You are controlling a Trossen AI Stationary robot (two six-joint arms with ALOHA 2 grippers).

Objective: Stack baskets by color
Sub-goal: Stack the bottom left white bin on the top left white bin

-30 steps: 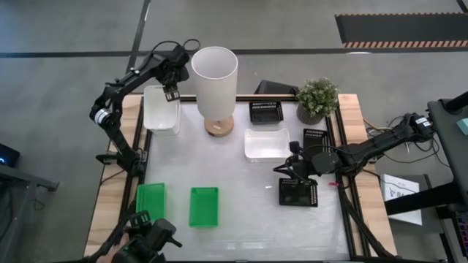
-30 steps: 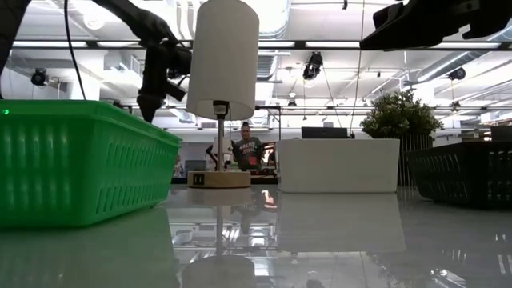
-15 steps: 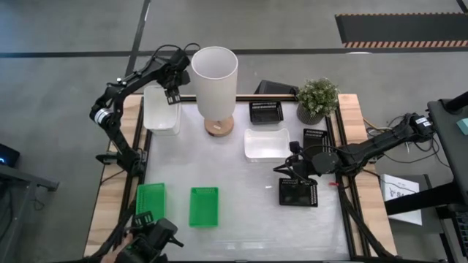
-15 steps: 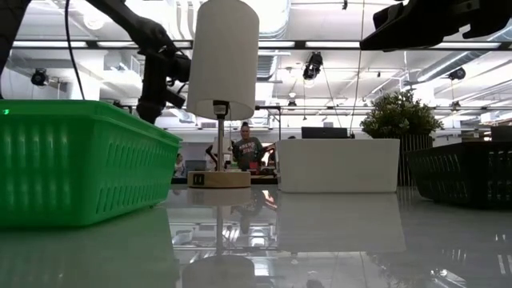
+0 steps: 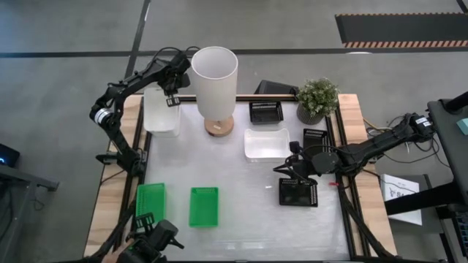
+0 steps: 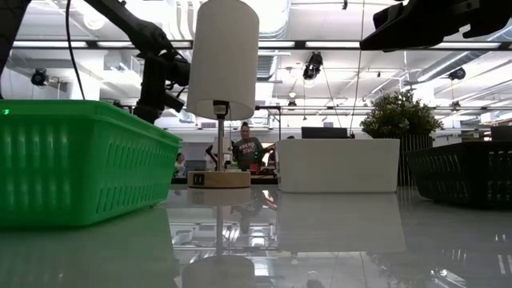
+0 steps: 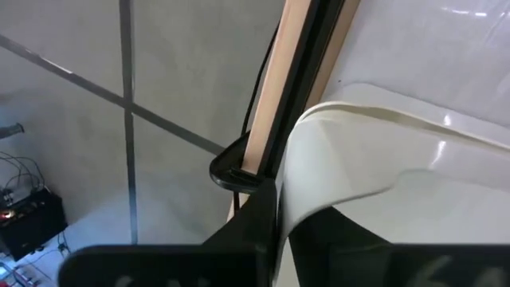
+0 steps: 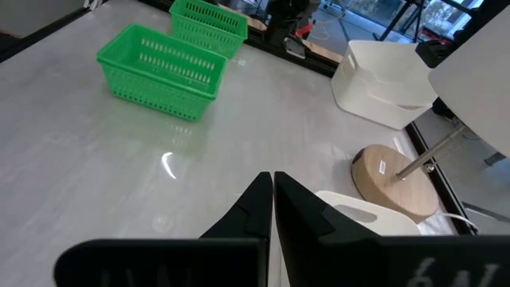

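A white basket stands on the table's far left corner, and my left gripper is shut on its far wall, close by the lamp. A second white basket lies right of centre. Two green baskets lie near the front left. Black baskets sit at the far side, the right and the near right. My right gripper hangs shut above the table between the second white basket and the near black one, holding nothing. My left gripper pinches the white basket's far wall at its rim, near the right corner. One finger is outside the wall and the other inside. The fingers slant down from above. The basket's bottom rests on the table.
A tall white lamp on a wooden foot stands just right of my left gripper. A potted plant is at the far right. The middle of the table is bare. The wooden table frame runs beside the held basket.
My left gripper has sunk a little onto the far-left white basket and has shut on its far wall. The basket has stayed where it was.
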